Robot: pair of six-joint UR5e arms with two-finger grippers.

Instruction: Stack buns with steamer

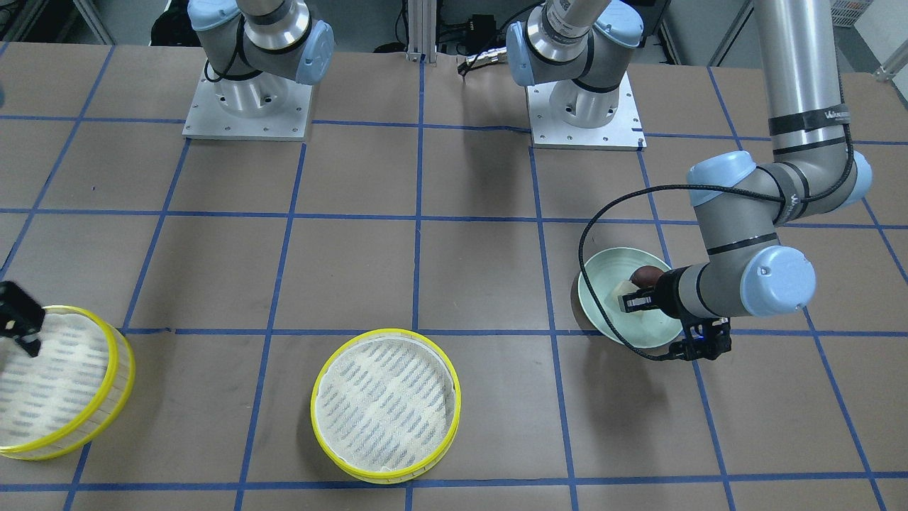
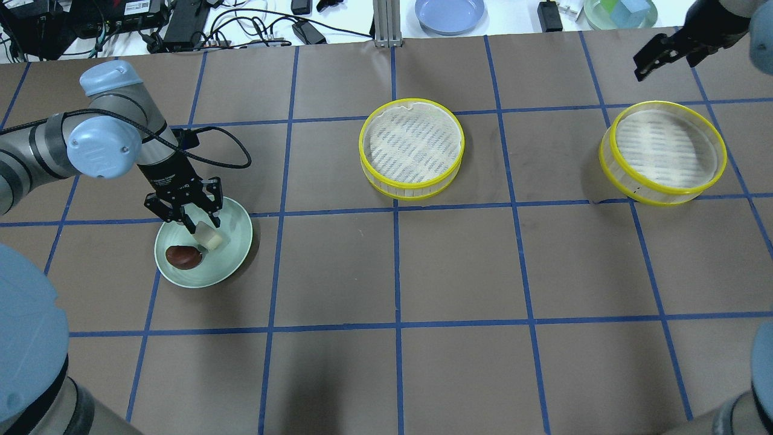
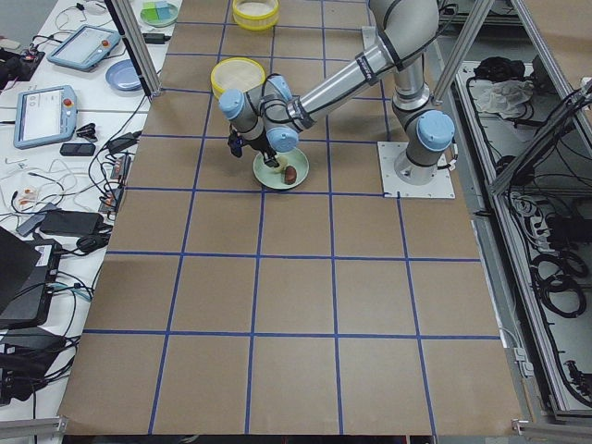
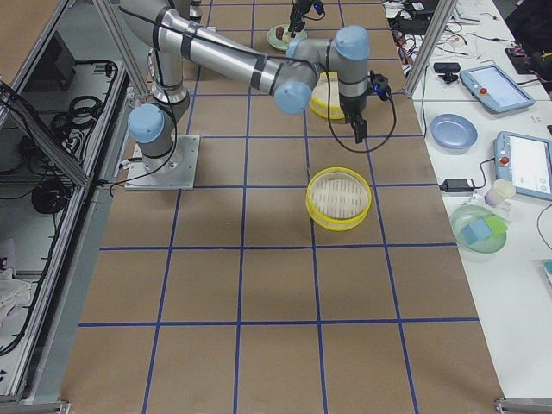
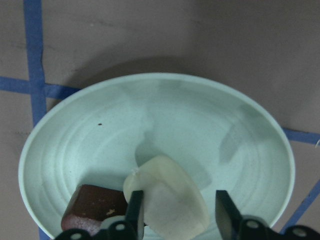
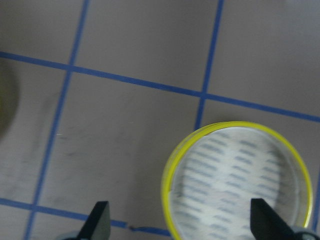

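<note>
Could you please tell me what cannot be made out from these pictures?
Brown bun: front view, partly hidden by the left arm; left wrist view, partly behind a finger.
Whether the left gripper touches the cream bun: a finger overlaps it in the wrist view.
Right gripper and the tier by it: cut by the front view's left edge.
Buns in side views: too small.

1. Setting: a robotics laboratory.
2. Two UR5e arms [image 1: 801, 71] stand bolted on square metal base plates [image 1: 298, 122] on the counter [image 1: 355, 270].
3. Brown paper covers the counter and is divided into squares by blue tape [image 2: 397, 266].
4. Aluminium profile posts [image 2: 384, 21] frame the cell.
5. Side benches hold teach pendants [image 3: 42, 116]. Cable coils [image 3: 555, 277] lie beside the counter.
</note>
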